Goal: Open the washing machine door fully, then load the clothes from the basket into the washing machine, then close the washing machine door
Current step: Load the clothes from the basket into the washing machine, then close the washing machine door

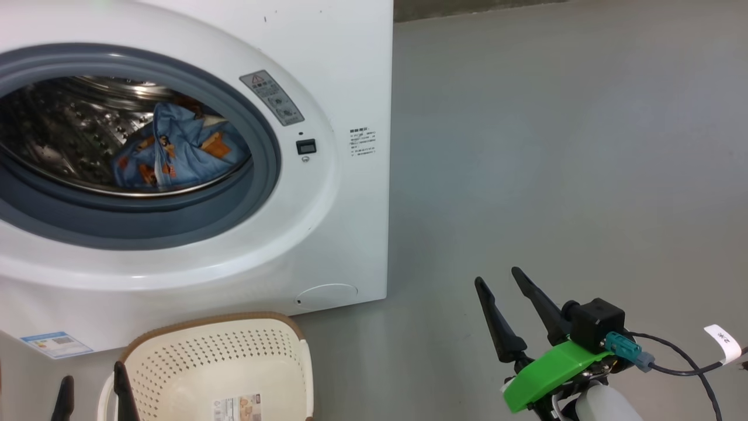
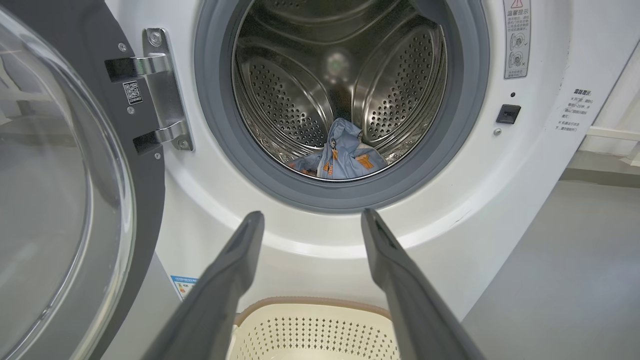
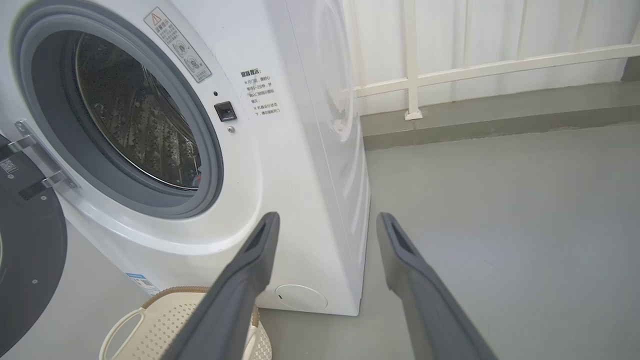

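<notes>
On the washing machine [image 1: 350, 222], a warning sticker [image 1: 272, 97], print unreadable; the basket [image 1: 245, 345] bears a paper label [image 1: 236, 407]. My left gripper [image 2: 311, 215] faces the drum [image 2: 300, 75], my right gripper [image 3: 327, 216] the machine's corner; both jaws spread, empty.

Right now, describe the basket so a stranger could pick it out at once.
Find the big white front-loading washing machine. On the grey floor right in front of it stands the basket. It is small, of cream perforated plastic, with a brown woven-look rim and a paper label on its bottom.
</notes>
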Tool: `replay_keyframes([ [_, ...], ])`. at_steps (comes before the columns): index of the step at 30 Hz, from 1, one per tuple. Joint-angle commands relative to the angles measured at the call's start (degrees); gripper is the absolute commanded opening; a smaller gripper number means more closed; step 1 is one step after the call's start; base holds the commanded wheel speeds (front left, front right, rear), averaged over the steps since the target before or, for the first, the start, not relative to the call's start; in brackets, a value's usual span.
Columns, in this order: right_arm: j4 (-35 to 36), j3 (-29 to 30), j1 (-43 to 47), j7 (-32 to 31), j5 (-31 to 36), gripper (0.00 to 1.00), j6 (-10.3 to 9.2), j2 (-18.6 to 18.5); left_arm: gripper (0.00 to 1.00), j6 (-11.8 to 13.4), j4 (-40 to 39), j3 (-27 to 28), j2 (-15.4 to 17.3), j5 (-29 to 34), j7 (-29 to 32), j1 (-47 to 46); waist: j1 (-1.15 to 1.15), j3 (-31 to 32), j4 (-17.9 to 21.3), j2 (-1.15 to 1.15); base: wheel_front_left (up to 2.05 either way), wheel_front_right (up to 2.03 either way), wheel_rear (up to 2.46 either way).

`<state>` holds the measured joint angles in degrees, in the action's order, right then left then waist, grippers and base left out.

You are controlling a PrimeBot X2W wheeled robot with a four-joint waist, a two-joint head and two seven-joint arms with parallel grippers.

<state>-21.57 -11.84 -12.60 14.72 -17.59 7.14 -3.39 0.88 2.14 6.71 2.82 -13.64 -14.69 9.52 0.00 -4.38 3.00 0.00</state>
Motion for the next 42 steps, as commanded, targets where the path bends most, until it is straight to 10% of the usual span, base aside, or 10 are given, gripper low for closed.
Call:
replay_keyframes([
  [1, 1.5, -0.9, 0.8, 0.3, 0.6, 1.00, 0.35, 0.5, 1.00, 0.5, -2.0, 2.0, 0.1, 0.4, -0.3, -0.2, 0.00, 0.3, 0.1, 0.00, 0.00, 0.00, 0.00],
  [42, 2.2, -0.7, 2.2, 0.3, 0.2, 1.00, 0.35, 0.5, 1.00, -0.8, -2.8, 0.9, 0.1, -1.9, -0.3, 0.9, 0.00, 1.6, 0.5, 0.00, 0.00, 0.00, 0.00],
])
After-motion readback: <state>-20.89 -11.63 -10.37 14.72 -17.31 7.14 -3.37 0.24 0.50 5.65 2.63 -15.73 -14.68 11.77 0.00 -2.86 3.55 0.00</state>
